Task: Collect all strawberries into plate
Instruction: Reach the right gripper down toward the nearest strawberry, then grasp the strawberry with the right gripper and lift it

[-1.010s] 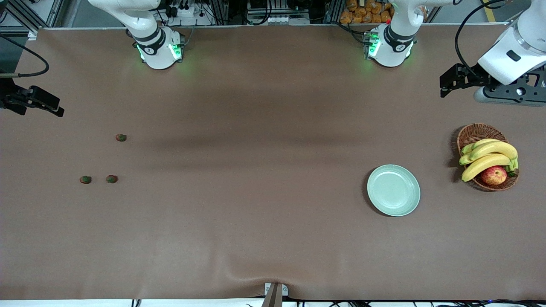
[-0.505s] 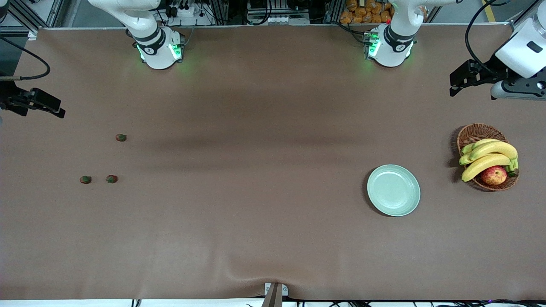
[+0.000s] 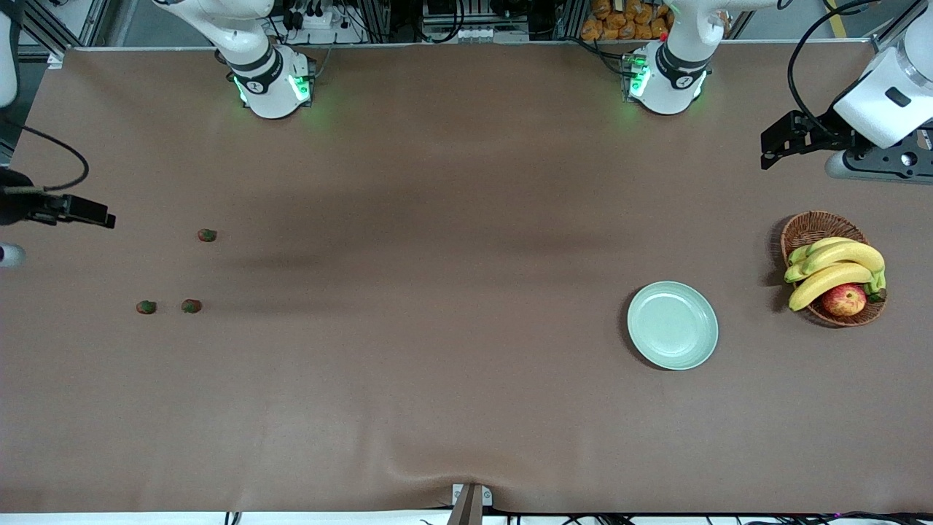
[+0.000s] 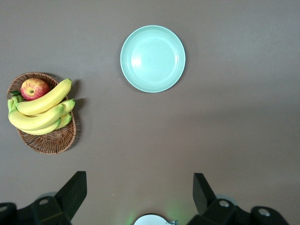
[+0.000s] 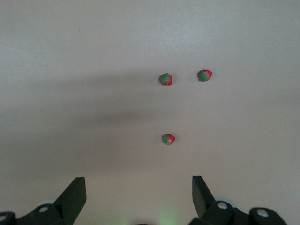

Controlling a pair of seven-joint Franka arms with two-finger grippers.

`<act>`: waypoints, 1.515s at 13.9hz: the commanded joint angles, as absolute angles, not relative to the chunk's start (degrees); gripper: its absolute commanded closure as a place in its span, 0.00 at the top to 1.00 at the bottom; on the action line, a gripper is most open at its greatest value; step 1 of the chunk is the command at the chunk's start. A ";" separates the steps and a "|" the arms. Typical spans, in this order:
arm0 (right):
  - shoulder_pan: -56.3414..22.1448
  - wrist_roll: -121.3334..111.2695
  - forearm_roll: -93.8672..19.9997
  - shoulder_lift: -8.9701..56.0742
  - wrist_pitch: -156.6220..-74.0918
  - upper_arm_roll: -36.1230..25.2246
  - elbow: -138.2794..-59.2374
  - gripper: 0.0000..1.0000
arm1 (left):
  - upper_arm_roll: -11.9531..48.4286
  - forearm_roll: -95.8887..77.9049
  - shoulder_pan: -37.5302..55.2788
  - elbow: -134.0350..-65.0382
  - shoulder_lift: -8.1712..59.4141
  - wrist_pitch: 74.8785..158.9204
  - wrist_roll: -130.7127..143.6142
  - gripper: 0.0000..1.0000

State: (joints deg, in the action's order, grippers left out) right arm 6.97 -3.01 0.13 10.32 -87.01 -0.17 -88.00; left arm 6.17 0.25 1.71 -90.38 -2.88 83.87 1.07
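Three strawberries (image 3: pixel 207 235) lie on the desk, toward nine o'clock; plate (image 3: pixel 672 325) at four, bare. Right end effector (image 5: pixel 136 197) hangs wide above the berries. Left end effector (image 4: pixel 139 197) hangs wide above the desk near the basket (image 3: pixel 833 268).

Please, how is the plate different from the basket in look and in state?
The plate is smooth, pale mint green and shallow; the basket is brown woven wicker with a raised wall. The plate holds nothing, while the basket holds bananas and an apple. The plate lies nearer the front camera; the basket is closer to the left arm's end of the table. Both are round and similar in width.
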 commanded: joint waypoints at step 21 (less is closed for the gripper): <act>12.75 -14.94 0.18 35.33 -121.11 0.79 -98.34 0.76 | 6.06 -3.78 1.76 -88.68 -0.88 82.70 5.36 1.00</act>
State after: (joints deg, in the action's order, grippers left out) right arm 12.53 -14.08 0.15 35.57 -120.28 0.17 -97.19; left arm 6.03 -3.55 1.61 -90.04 -1.38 83.35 4.90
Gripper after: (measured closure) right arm 0.185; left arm 0.000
